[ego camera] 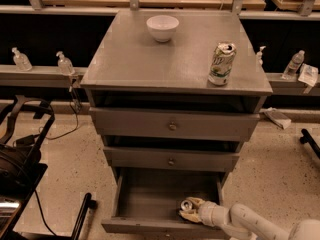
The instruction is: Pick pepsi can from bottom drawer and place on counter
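Observation:
The bottom drawer (pixel 150 199) of the grey cabinet is pulled open. The pepsi can (pixel 186 204) stands in its front right part; only its silver top and a little dark side show. My gripper (pixel 190 210) reaches into the drawer from the lower right, on a white arm (pixel 240 219), and sits right at the can, around its near side. The counter (pixel 150 59) is the cabinet's flat grey top.
A white bowl (pixel 162 27) stands at the back of the counter and a tall white-and-green dented can (pixel 221 64) at its right. The two upper drawers (pixel 172 125) are closed. Black equipment (pixel 20 164) stands on the floor at left. Bottles (pixel 65 63) sit on a ledge behind.

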`<control>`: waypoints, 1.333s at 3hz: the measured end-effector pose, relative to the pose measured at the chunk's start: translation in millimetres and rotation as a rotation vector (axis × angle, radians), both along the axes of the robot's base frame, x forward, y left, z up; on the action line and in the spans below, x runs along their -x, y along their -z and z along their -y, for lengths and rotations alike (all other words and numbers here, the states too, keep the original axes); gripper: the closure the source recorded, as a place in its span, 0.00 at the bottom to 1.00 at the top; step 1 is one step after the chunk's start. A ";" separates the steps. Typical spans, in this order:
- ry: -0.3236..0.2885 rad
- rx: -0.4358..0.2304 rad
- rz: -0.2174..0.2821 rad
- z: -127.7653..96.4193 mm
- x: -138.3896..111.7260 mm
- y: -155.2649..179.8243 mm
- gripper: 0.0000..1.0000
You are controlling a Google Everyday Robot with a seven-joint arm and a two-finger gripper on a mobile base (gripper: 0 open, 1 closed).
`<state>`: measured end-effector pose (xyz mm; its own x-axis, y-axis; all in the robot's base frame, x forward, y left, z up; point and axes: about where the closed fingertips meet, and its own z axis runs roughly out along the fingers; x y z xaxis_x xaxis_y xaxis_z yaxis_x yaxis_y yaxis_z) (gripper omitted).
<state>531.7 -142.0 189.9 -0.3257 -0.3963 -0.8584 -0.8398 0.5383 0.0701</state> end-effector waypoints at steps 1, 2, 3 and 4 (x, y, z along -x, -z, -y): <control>0.008 -0.082 0.040 -1.8 -1.4 -28.1 0.96; 0.001 -0.151 0.128 -1.2 -3.5 -78.8 1.00; -0.051 -0.190 0.220 -10.4 2.8 -158.7 1.00; -0.101 -0.217 0.267 -13.0 7.4 -216.7 1.00</control>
<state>524.2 -129.0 406.5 -0.0466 -0.2144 -0.9756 -0.8921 0.4484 -0.0559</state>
